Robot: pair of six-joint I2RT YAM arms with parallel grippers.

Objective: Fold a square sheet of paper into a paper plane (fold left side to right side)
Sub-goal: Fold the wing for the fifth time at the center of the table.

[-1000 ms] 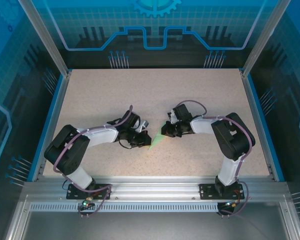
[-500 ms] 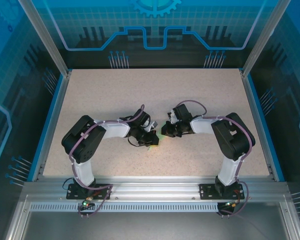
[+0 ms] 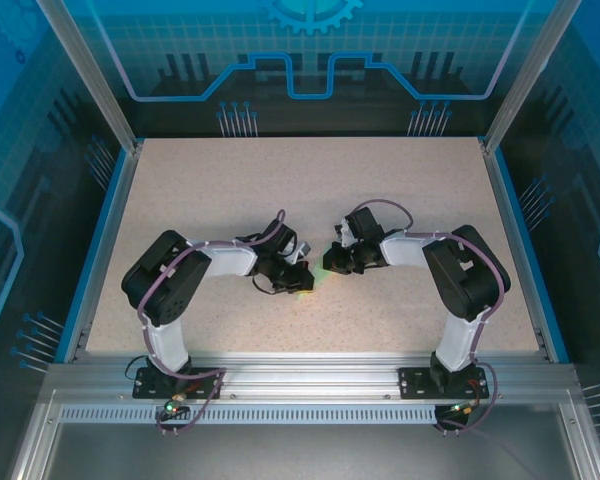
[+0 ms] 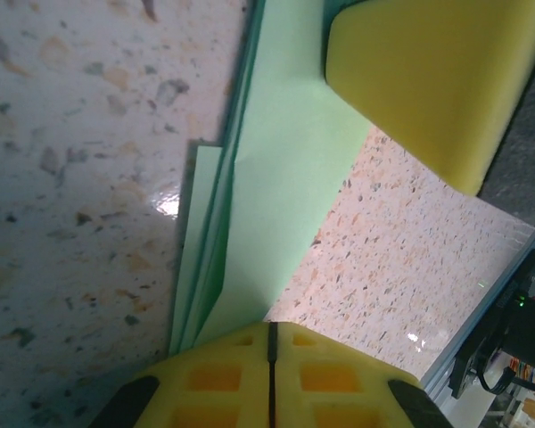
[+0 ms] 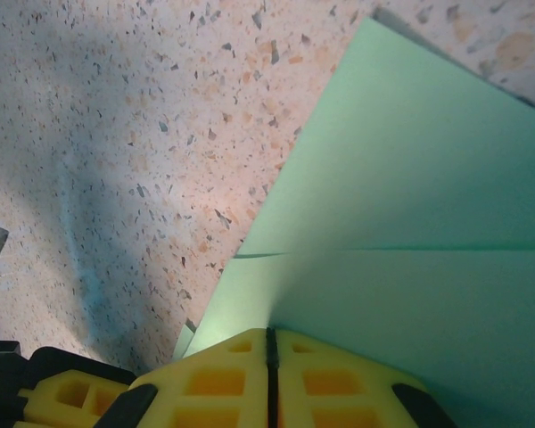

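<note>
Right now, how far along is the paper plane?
Done: the paper is already folded into several creased layers. In hand: the left pincer and right pincer, both shut, seem to press it flat. Left: unclear, since its full outline is hidden from above; more folds may remain.

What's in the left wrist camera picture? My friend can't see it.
Folded green paper lies on a speckled table, its layered edges running away from the left hand, whose yellow fingertips are shut together at the bottom. Another yellow pad covers the paper's far corner.
</note>
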